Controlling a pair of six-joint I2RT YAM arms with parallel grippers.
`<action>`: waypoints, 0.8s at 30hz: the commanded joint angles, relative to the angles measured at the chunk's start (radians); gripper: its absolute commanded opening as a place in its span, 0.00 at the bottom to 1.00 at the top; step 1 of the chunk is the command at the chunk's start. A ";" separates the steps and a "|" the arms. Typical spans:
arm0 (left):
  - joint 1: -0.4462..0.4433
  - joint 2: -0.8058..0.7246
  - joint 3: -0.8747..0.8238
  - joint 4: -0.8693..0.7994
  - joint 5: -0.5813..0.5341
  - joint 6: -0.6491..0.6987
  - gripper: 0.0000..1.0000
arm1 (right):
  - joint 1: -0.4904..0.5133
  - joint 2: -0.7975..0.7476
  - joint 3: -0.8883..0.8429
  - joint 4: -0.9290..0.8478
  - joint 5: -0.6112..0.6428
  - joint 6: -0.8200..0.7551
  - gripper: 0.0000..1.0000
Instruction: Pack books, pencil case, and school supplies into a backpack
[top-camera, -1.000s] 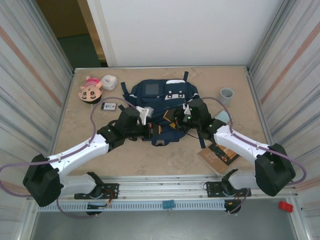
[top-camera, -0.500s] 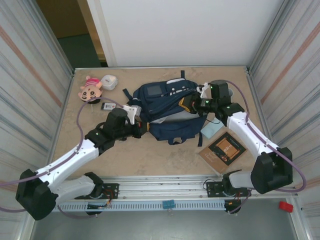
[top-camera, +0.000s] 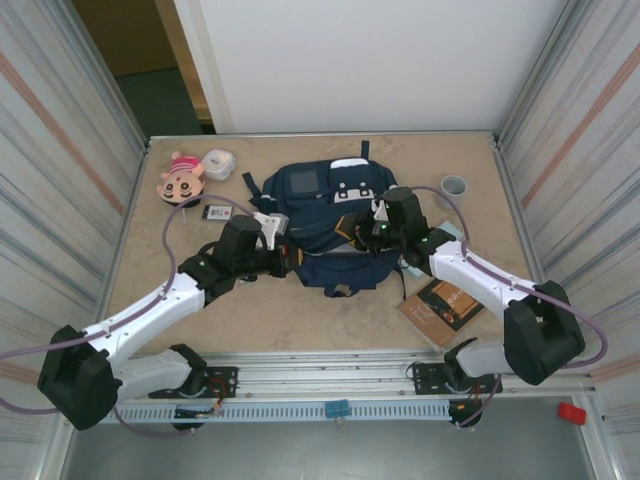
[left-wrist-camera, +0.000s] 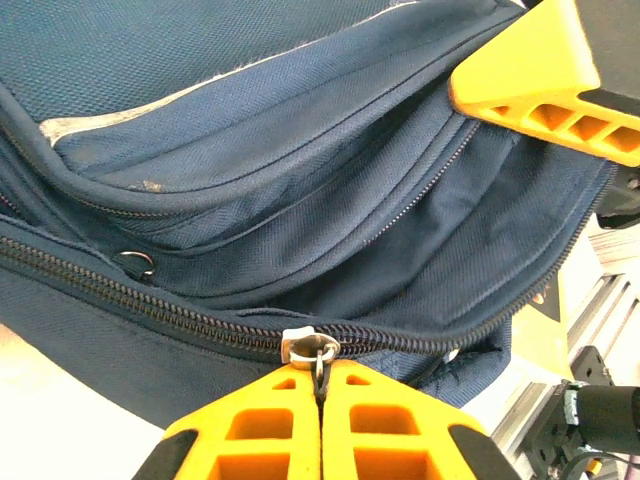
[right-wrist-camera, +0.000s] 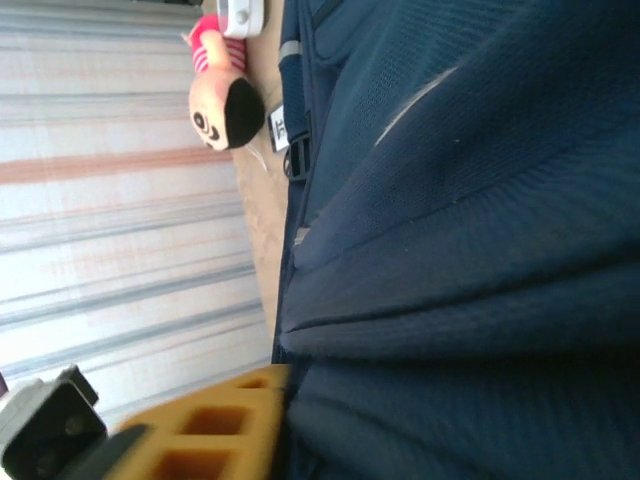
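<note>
Half a second back the backpack (top-camera: 320, 222) was hauled up and skewed toward the far right, with the right arm stretched out. Now it lies flatter at the middle of the desk (top-camera: 300, 320), and the right arm has come in over its right side.

In the left wrist view our left fingers (left-wrist-camera: 250, 425) are pressed together on the metal zip pull (left-wrist-camera: 318, 352) at the bag's near edge. Our right fingers (right-wrist-camera: 200, 435) lie against navy cloth, and we cannot tell whether they are pinching it.

The brown book (top-camera: 445, 305) waits on the desk near the right arm, and one small packet (top-camera: 217, 212) sits to the bag's left. Nothing looks packed yet.

We judge the step to be working the zip open. To do it well, we should draw the pull along the line of the teeth rather than upward. The right side should keep the cloth taut against that pull, so the bag stays put instead of sliding or bunching.
</note>
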 joint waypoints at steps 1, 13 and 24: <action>0.024 -0.031 0.026 -0.023 -0.048 0.045 0.00 | -0.035 -0.005 0.075 0.003 -0.015 -0.050 0.05; 0.295 0.052 -0.025 0.027 -0.126 0.187 0.02 | -0.186 -0.010 0.453 -0.373 -0.385 -0.410 0.00; 0.389 0.280 0.137 0.095 -0.090 0.192 0.29 | -0.145 0.010 0.451 -0.246 -0.286 -0.329 0.00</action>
